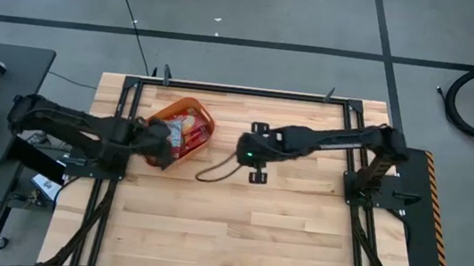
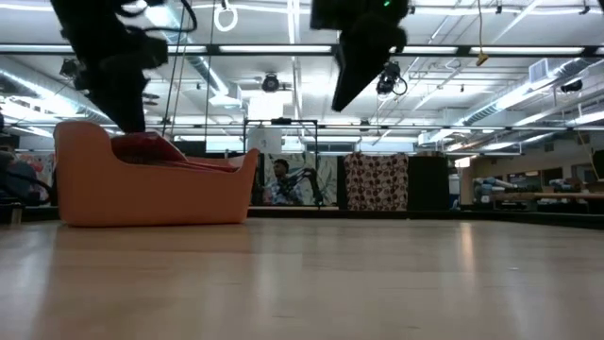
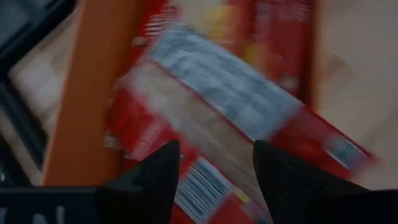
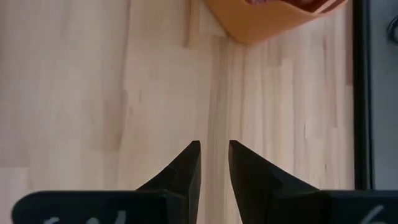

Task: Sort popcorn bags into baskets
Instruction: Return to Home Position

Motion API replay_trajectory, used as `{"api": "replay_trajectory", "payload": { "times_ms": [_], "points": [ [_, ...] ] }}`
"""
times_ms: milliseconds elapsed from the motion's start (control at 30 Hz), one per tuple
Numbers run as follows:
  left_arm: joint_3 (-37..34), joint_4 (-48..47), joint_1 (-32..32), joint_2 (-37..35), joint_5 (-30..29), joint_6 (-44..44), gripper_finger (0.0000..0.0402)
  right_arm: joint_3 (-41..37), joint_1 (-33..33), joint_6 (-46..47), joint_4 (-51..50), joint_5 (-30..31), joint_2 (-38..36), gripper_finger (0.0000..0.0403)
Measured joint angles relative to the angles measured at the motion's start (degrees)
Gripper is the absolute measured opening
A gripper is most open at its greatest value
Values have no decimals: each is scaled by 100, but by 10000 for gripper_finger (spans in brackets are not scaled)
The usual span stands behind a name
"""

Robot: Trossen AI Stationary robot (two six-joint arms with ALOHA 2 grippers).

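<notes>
Pale wooden plank bench (image 1: 235, 231) in a black metal frame, standing on a grey floor; the low view looks level across it into a large hall under strip lights. An orange plastic basket (image 2: 151, 194), rectangular with rounded corners, sits left of centre toward the far edge, its long axis skewed to the bench edges. Small flat red popcorn bags (image 3: 230, 93) lie piled inside it, and none shows on the bare wood. The left gripper (image 3: 217, 152) hangs directly over the pile, jaws apart and empty, so its retreat is judged to be up and back to the left. The right gripper (image 4: 214, 146) hovers over bare wood just right of the basket, jaws drawn nearly together on nothing. The left arm is the nearer.
</notes>
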Motion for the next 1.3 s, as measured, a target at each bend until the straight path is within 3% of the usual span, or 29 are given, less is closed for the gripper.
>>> {"api": "replay_trajectory", "payload": {
  "times_ms": [267,567,800,1000,1200,1300],
  "points": [
    [-17,559,1800,-2,1433,912,208,-1115,468,281,658,359,-1070,87],
    [-19,646,3235,454,2582,1996,208,-1593,1029,630,717,803,-1362,87],
    [2,1194,3283,1095,2678,4111,208,-1596,1356,725,663,1041,-1363,87],
    [-6,1451,3099,1062,2638,5970,207,-1600,1420,535,424,1054,-1419,87],
    [-25,1427,2684,807,1702,6931,182,-1669,1397,397,589,1126,-1481,87],
    [-25,1500,2378,635,1367,6946,165,-2112,1257,381,1317,678,-1637,87]
  ]
}}
